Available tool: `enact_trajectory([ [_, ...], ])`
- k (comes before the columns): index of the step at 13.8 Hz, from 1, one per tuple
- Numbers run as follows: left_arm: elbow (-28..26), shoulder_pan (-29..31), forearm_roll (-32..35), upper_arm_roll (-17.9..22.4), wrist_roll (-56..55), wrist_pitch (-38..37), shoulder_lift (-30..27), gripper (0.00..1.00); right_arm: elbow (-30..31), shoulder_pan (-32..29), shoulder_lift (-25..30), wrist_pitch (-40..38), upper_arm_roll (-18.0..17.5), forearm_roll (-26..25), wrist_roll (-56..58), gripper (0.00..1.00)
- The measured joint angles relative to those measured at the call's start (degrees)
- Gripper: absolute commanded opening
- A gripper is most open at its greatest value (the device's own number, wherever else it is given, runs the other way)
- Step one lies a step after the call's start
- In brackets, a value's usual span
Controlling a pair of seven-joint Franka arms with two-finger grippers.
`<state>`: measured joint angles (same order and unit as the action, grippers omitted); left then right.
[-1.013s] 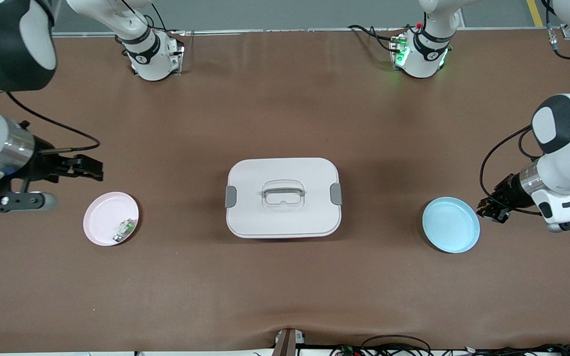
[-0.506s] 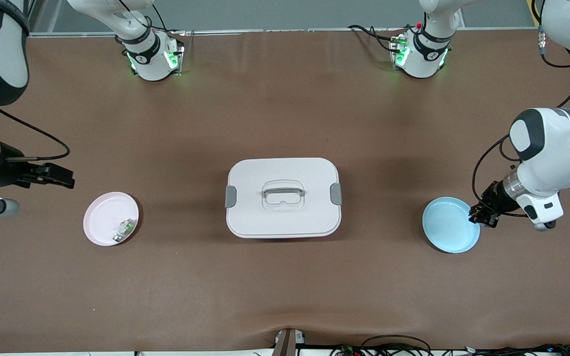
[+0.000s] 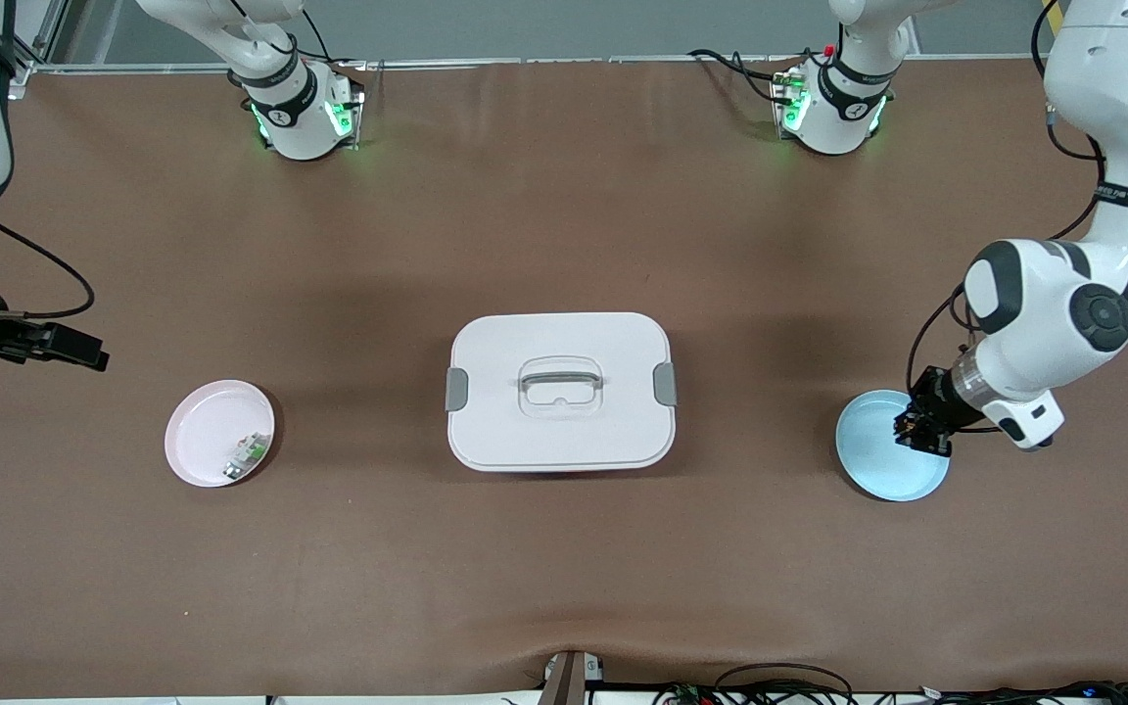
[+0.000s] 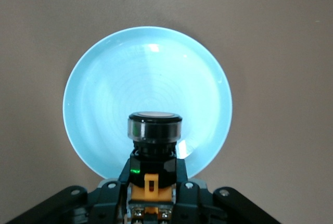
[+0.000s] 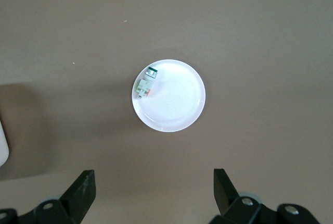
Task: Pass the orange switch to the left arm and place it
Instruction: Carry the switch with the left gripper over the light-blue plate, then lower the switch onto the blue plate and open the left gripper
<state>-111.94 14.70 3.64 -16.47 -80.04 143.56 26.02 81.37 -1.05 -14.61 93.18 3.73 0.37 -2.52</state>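
The orange switch (image 4: 154,130), black with a metallic ring and an orange body, is clamped between the jaws of my left gripper (image 4: 153,193). In the front view the left gripper (image 3: 921,436) hangs over the rim of the blue plate (image 3: 877,460) at the left arm's end of the table. The plate (image 4: 104,94) lies bare under the switch. The white lidded box (image 3: 560,392) stands mid-table between the two plates. My right gripper (image 3: 65,345) is open and holds nothing, over bare table beside the pink plate (image 3: 207,431).
A small green-and-white component (image 3: 246,455) lies in the pink plate (image 5: 177,104), at its rim (image 5: 144,84). Both arm bases stand along the table's edge farthest from the front camera. Brown mat surrounds the box on all sides.
My left arm has carried the switch from beside the blue plate to over its rim. My right gripper has drawn back toward the right arm's end of the table, still open.
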Motion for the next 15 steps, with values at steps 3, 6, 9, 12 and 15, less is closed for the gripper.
enact_trajectory([
  [3, 1.10, -5.06, 3.16, 4.40, -4.67, 0.34, 2.19, 0.00, 1.14, -2.07, 0.14, 0.56, -0.01, 1.19, 0.01, 1.00],
  [6, 2.71, -6.15, 5.58, 5.09, -7.39, 0.36, 4.48, 0.00, 1.17, -2.14, 0.26, 0.47, -0.55, 1.29, -2.88, 1.00],
  [9, 4.30, -6.15, 8.53, 5.29, -9.68, 0.36, 6.86, 0.00, 1.03, -2.05, 1.86, -0.47, -1.07, 1.29, -4.41, 1.00],
  [12, 5.05, -6.15, 9.00, 5.34, -10.16, 0.38, 8.32, 0.00, 0.72, -1.98, 3.49, -1.19, -1.30, 1.32, -4.74, 1.00],
  [15, 5.51, -6.15, 9.01, 5.38, -10.17, 0.39, 8.82, 0.09, 0.69, -1.49, 3.79, -1.72, -1.58, 1.08, -3.85, 1.00],
])
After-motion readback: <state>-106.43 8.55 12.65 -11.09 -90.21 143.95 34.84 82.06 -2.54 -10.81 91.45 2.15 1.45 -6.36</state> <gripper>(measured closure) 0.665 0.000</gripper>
